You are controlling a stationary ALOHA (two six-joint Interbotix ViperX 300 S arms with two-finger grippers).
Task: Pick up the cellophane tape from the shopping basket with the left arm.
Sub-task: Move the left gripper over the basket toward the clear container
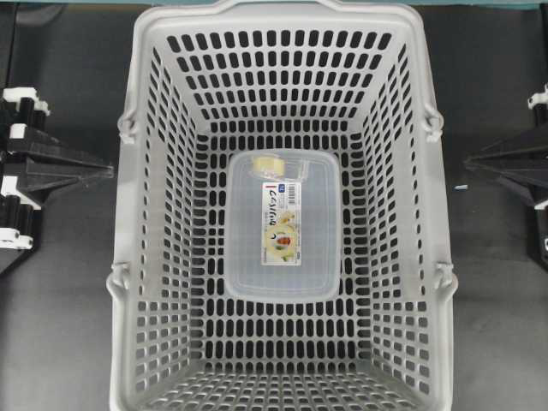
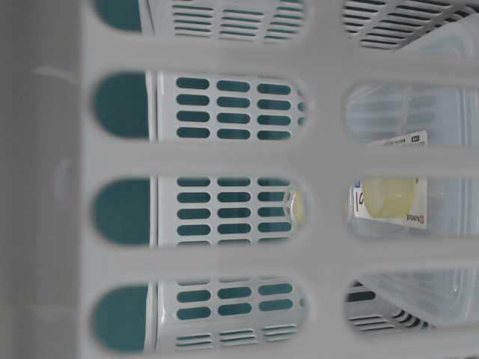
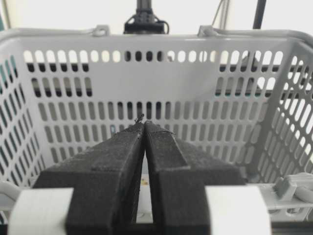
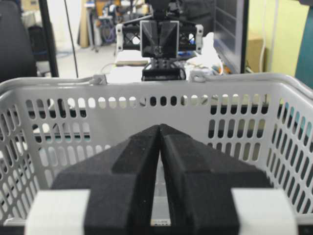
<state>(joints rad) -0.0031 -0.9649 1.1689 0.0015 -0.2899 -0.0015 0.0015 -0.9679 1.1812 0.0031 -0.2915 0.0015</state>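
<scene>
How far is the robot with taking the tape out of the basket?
Nothing looks done yet. The cellophane tape lies on top of the clear box inside the shopping basket. The left gripper is shut, holds nothing and is outside the basket's left wall; the right gripper is also shut. All is left: reach in, open, grasp the tape, lift it out.

Overhead straight down, side camera pressed against shopping basket (image 1: 282,34) wall, wrist cameras facing across it.

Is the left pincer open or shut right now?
Shut. In the left wrist view the left pincer has its two black fingers meeting at the tips, nothing between them, outside the basket.
</scene>
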